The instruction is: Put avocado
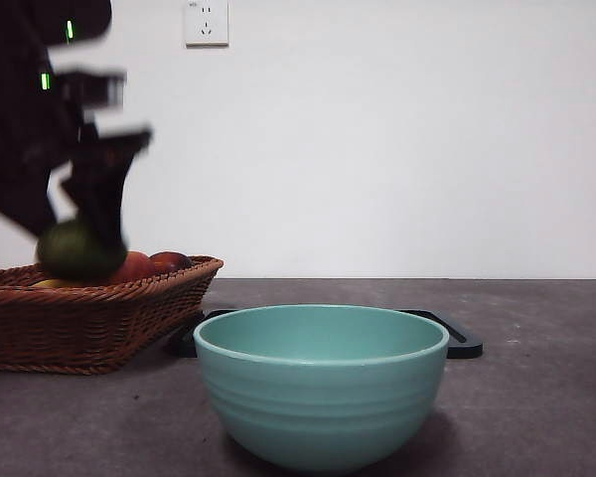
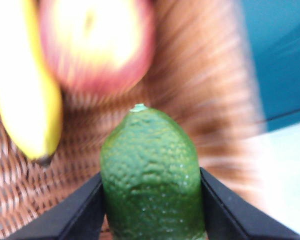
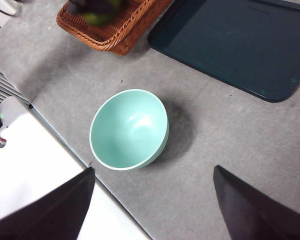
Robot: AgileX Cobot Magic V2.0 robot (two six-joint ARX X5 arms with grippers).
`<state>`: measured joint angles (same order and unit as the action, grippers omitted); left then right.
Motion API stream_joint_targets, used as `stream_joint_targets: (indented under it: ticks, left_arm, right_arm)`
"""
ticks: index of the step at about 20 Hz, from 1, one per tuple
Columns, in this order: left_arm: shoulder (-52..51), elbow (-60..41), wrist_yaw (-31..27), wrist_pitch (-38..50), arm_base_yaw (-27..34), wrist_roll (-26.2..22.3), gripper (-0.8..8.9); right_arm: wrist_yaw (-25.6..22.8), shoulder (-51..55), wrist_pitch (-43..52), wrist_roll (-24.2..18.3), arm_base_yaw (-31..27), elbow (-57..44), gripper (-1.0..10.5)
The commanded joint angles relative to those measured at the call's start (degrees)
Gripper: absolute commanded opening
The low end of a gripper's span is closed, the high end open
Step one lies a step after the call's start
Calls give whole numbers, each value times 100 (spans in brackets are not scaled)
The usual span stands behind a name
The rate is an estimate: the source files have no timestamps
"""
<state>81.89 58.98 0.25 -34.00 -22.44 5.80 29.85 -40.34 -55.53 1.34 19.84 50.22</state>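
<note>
While left fingers (image 2: pixel 152 210) clamp one avocado (image 2: pixel 151 175) (basket (image 1: pixel 89 318) below), one bowl (image 1: pixel 321 383) waits.

Wall: plain white (image 1: pixel 397 139), filling the far side behind the table.
Socket: white wall outlet (image 1: pixel 206 22), high on the left.
Table: dull grey top (image 1: pixel 536 397), speckled.
Light: even, soft shadows.

You have the left gripper (image 1: pixel 89 224) clamped on the avocado (image 2: pixel 152 175) just above the wicker basket (image 1: pixel 99 318), with the apple (image 2: pixel 97 42) and banana (image 2: pixel 27 100) close beneath it. The teal bowl (image 1: pixel 321 383) stands open-topped beside the basket, the dark tray (image 3: pixel 240 45) behind it; bare table (image 3: pixel 225 145) surrounds both.
</note>
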Motion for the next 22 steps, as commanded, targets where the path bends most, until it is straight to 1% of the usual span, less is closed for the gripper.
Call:
stream_joint_targets:
  ticks: [1, 5, 6, 9, 12, 14, 17, 19, 22]
  left_arm:
    - [-516, 162, 461, -57, -210, 118, 210]
    - [-1263, 162, 1650, -208, -791, 385, 210]
    - [-1320, 162, 1729, -214, -979, 387, 210]
    - [-1185, 160, 1731, -166, -1635, 321, 210]
    - [-745, 160, 1729, -48, -2175, 308, 210]
    - [-369, 160, 1727, -39, -2472, 188, 210]
    - [201, 160, 1657, 162, -2785, 42, 210]
    - [542, 160, 1434, 356, -2942, -68, 210]
    - [927, 160, 1237, 540, -3093, -87, 210]
  right_arm:
    - [-4, -42, 15, 11, 24, 114, 381]
    - [-28, -42, 17, 11, 24, 114, 381]
    - [-28, -42, 17, 11, 24, 114, 381]
    - [-31, -42, 17, 11, 24, 114, 381]
    - [-28, -42, 17, 11, 24, 114, 381]
    - [-28, -42, 17, 11, 24, 114, 381]
    - [-28, -42, 17, 11, 24, 114, 381]
    - [-28, -42, 15, 11, 24, 114, 381]
    - [-28, -42, 15, 11, 24, 114, 381]
